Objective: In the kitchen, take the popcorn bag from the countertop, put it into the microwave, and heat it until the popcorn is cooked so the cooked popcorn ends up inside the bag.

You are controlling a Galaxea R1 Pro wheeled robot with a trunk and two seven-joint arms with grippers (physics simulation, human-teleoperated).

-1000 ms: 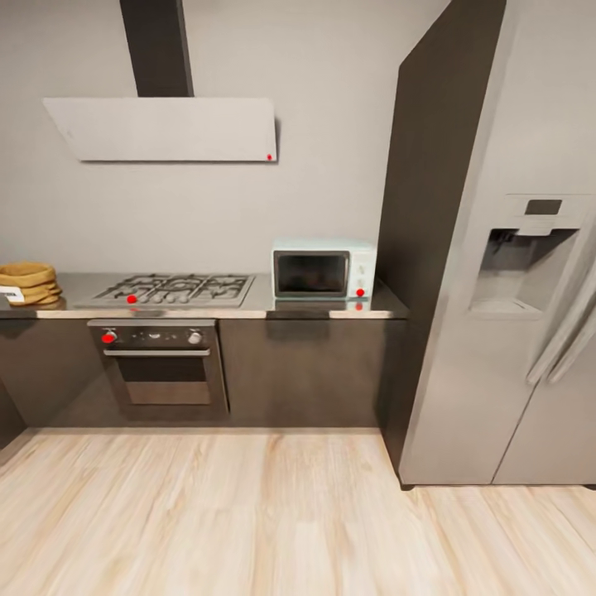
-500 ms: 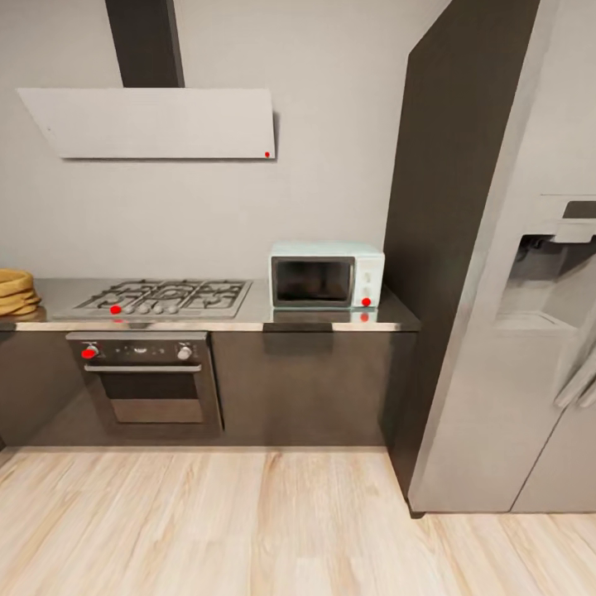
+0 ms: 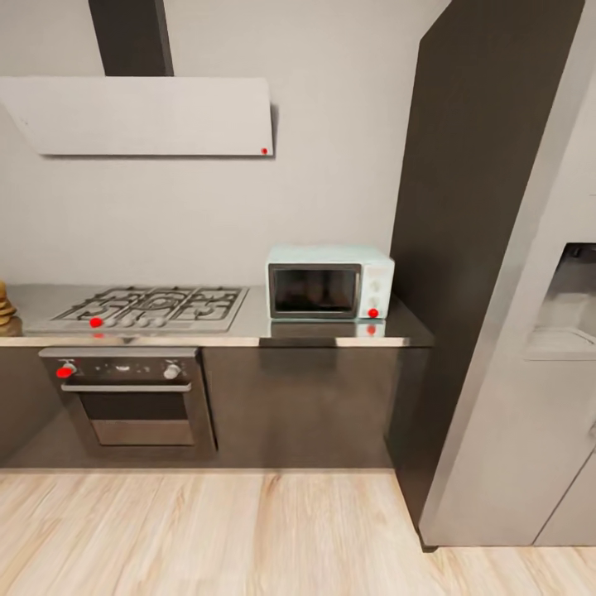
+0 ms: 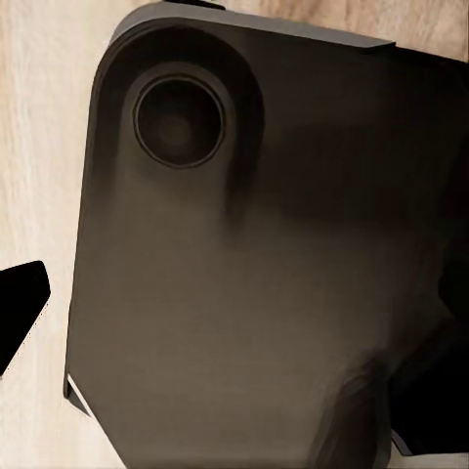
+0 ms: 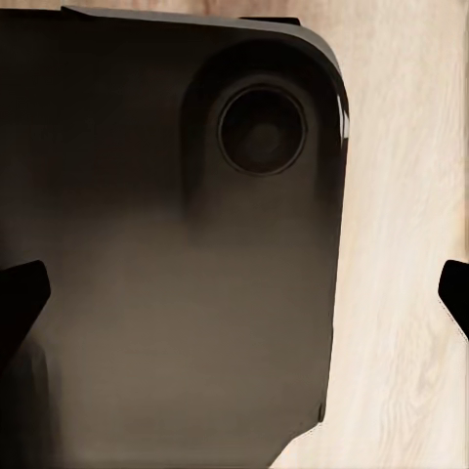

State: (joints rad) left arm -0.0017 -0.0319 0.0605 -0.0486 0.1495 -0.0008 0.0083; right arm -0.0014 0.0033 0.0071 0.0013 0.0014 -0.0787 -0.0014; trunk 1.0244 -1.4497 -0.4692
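Observation:
The pale mint-blue microwave (image 3: 329, 283) stands on the grey countertop (image 3: 248, 331) with its dark glass door closed, right beside the tall dark cabinet side. A tan sliver of the popcorn bag (image 3: 4, 308) shows at the far left end of the countertop, mostly cut off by the picture's edge. My right gripper (image 5: 234, 293) is open over my own dark base, with fingertips (image 5: 20, 298) wide apart. My left gripper (image 4: 234, 298) is open too, with one fingertip (image 4: 20, 308) against the wooden floor. Both hang low, far from the countertop.
A gas hob (image 3: 149, 305) lies left of the microwave, above a built-in oven (image 3: 132, 397). A white hood (image 3: 141, 116) hangs over the hob. The steel fridge (image 3: 530, 331) and a dark panel (image 3: 463, 248) stand at the right. Light wooden floor (image 3: 248, 538) runs to the cabinets.
The whole view has shifted: the camera has come closer to the counter. The microwave looks larger, and the popcorn bag has slid to the picture's left edge.

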